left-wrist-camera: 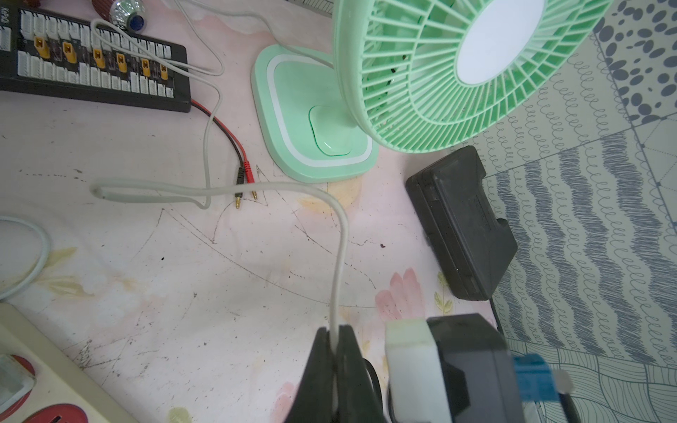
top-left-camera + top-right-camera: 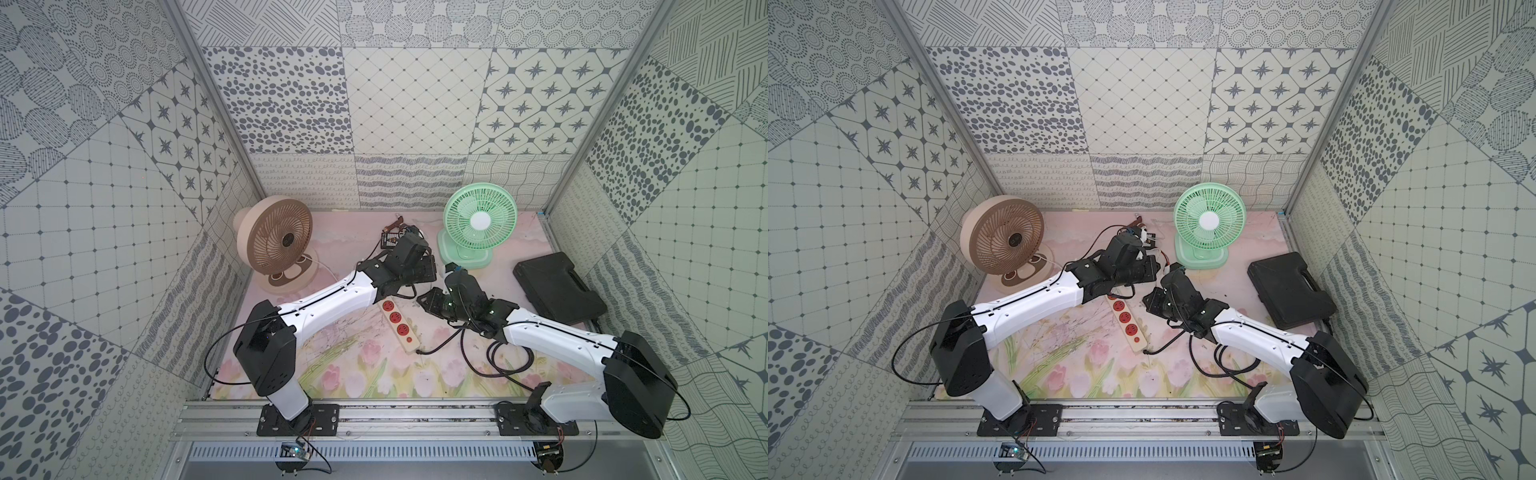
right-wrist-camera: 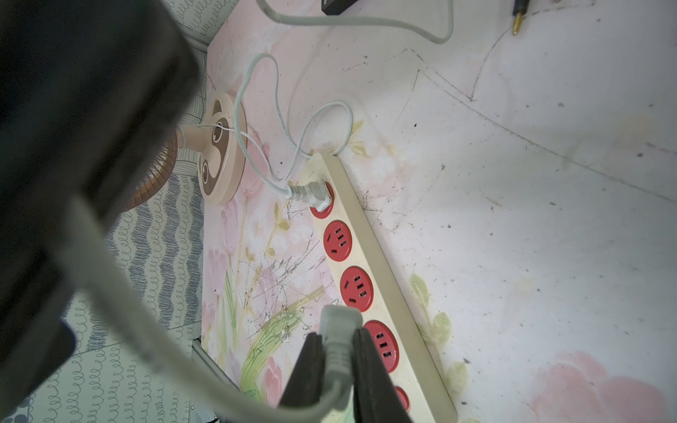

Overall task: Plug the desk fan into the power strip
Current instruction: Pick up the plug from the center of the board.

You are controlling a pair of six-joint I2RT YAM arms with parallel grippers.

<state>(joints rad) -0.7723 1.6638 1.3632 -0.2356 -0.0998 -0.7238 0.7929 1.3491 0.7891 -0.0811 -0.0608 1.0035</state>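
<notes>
The cream power strip (image 2: 409, 347) (image 2: 1139, 346) lies in the middle of the mat, its red sockets in a row (image 3: 361, 219). The brown fan's plug (image 3: 315, 192) sits in the end socket. The green desk fan (image 2: 480, 220) (image 1: 458, 73) stands at the back right. My left gripper (image 1: 335, 331) is shut on that fan's white cord (image 1: 340, 238). My right gripper (image 3: 339, 337) is shut on a grey-white plug (image 3: 339, 320), held high above the strip beside the third and fourth sockets. In both top views the two wrists meet over the strip's far end.
A brown desk fan (image 2: 274, 241) stands at the back left, its cord looping to the strip. A black connector board (image 1: 91, 62) with red and black banana leads (image 1: 243, 172) lies at the back. A black case (image 2: 557, 291) lies right. The strip's black cord (image 2: 478, 365) coils at the front.
</notes>
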